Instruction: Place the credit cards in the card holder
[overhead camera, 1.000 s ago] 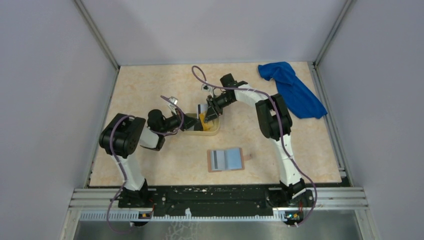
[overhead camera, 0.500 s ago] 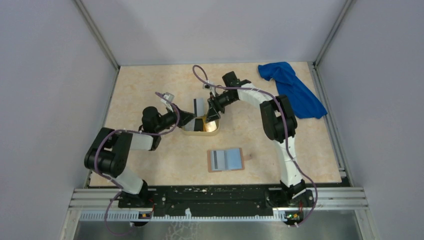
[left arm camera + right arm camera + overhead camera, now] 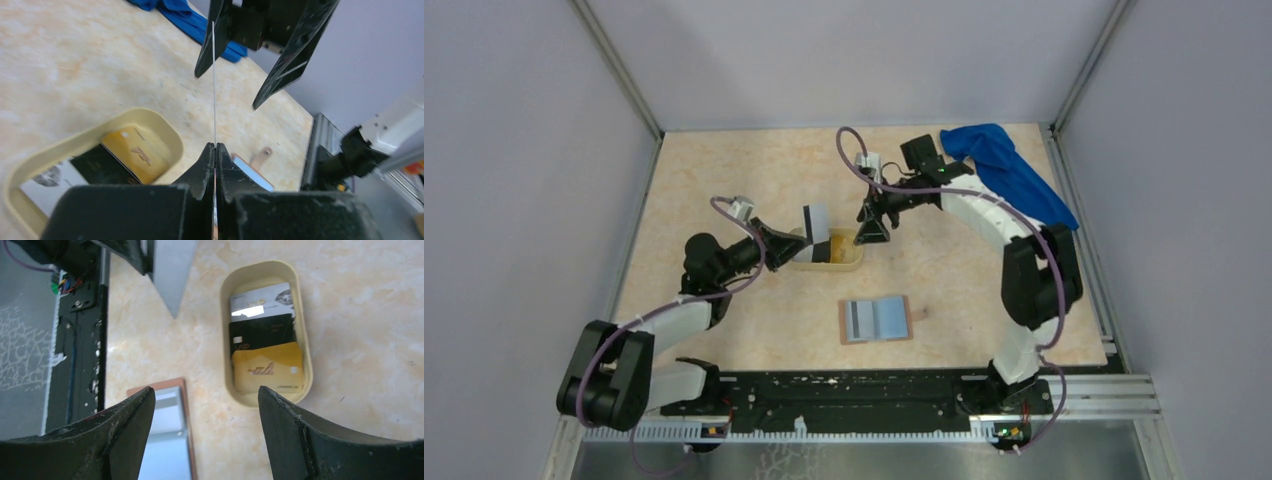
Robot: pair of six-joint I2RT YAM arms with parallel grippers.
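Note:
My left gripper (image 3: 799,235) is shut on a grey-blue and white credit card (image 3: 815,220), held on edge above the pale yellow tray (image 3: 856,262). In the left wrist view the card (image 3: 214,85) is a thin vertical line rising from the closed fingertips (image 3: 215,146). My right gripper (image 3: 874,228) is open and empty just right of the tray, its jaws (image 3: 206,392) wide apart. White (image 3: 262,299), black (image 3: 262,332) and yellow-orange (image 3: 267,370) cards lie in the tray. The card holder (image 3: 876,318) lies open on the table, grey-blue slots up, also in the right wrist view (image 3: 165,420).
A blue cloth (image 3: 1009,175) lies at the back right corner. The tray rim (image 3: 100,132) is below the left fingers. Grey walls enclose the table, and a black rail (image 3: 854,395) runs along the near edge.
The right gripper has opened wider and drawn back to the right. The left gripper keeps the card, now raised over the tray; the left arm has lifted.

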